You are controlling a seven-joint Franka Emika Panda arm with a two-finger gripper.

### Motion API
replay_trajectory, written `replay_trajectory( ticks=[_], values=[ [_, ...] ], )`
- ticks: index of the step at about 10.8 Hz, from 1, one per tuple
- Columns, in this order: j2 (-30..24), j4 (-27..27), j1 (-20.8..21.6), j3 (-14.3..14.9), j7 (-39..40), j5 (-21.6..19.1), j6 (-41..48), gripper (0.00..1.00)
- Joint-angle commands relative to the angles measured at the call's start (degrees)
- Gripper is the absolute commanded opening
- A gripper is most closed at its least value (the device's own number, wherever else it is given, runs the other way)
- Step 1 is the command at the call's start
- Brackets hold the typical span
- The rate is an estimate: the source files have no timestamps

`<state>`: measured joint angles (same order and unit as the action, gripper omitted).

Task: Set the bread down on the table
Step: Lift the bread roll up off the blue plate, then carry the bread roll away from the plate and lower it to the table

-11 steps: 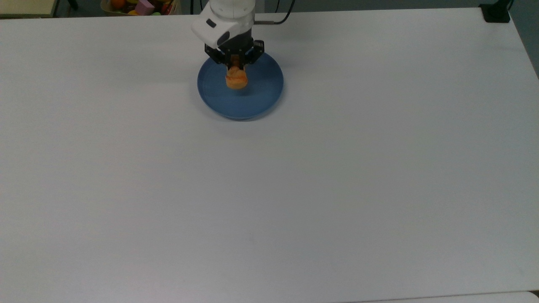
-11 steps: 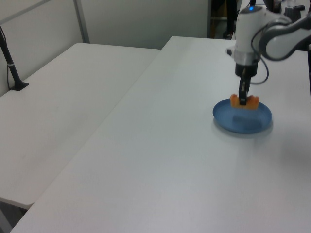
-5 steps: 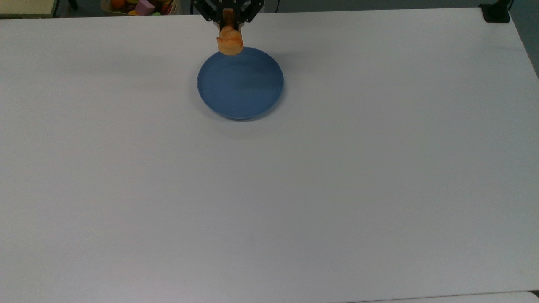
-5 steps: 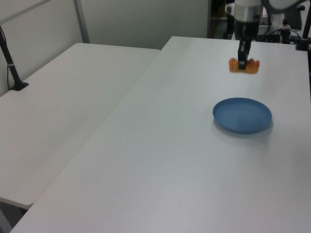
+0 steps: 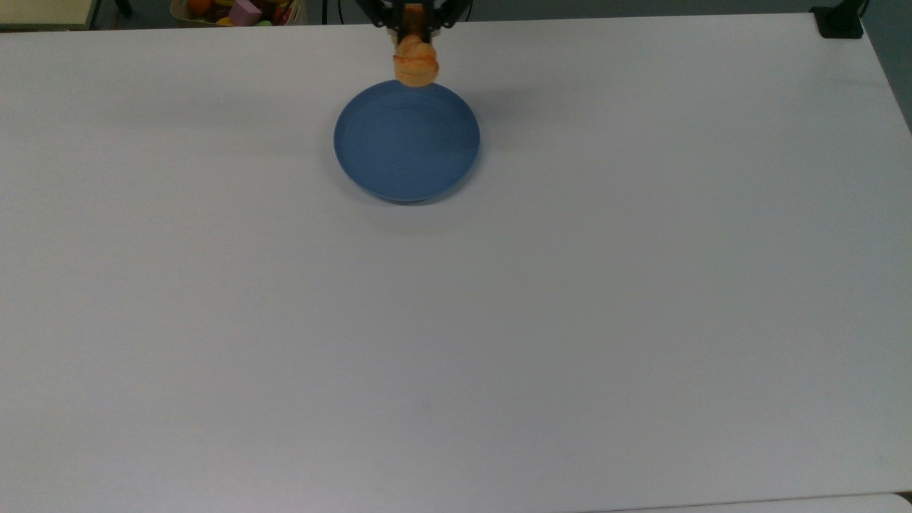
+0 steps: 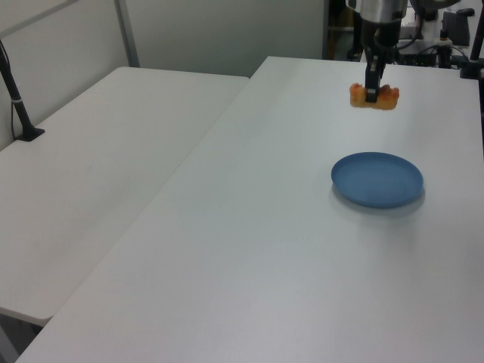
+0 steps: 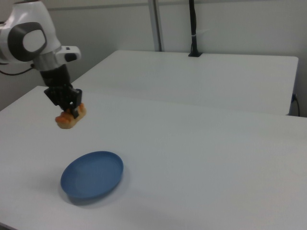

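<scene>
— White laminate is most of what I have on screen: the table (image 5: 499,320) runs smooth and matte from the near edge of the top view right up to its far edge. What do you get from the sides?

— From the left view I see the same table (image 6: 249,249) with a second white table (image 6: 98,159) butted along the left view's left, a black post (image 6: 17,98) standing on it, and pale wall panels behind.

— Moving back across the surface, the blue plate (image 5: 407,140) sits flat with nothing in it. Above its far rim I have the bread (image 5: 416,64) hanging in the gripper (image 5: 414,25), whose black fingers are pinched onto its middle.

— My right view makes the height plain: the bread (image 7: 70,117) is well clear of the table, held level in the gripper (image 7: 71,111) under the white and grey arm (image 7: 33,40), with the plate (image 7: 92,175) nearer the camera.

— Past the table's far edge the top view gives me a bin of coloured toys (image 5: 239,11) and a black clamp (image 5: 839,21) at the top view's right corner.

— The left view adds cables and equipment (image 6: 446,30) behind the arm.
</scene>
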<state>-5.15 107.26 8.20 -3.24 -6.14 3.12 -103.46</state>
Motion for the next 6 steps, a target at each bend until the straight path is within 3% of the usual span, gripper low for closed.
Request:
replay_trajectory(
  ticks=[1,2,6],
  values=[
    [1.28,-0.48,8.03,0.08,-9.04,-0.66,0.54,0.28],
    [1.89,-0.56,10.06,-1.32,-12.11,-1.10,-0.07,0.28],
    [6.72,-0.30,9.38,-16.15,-25.29,-1.54,-8.76,0.28]
  ],
)
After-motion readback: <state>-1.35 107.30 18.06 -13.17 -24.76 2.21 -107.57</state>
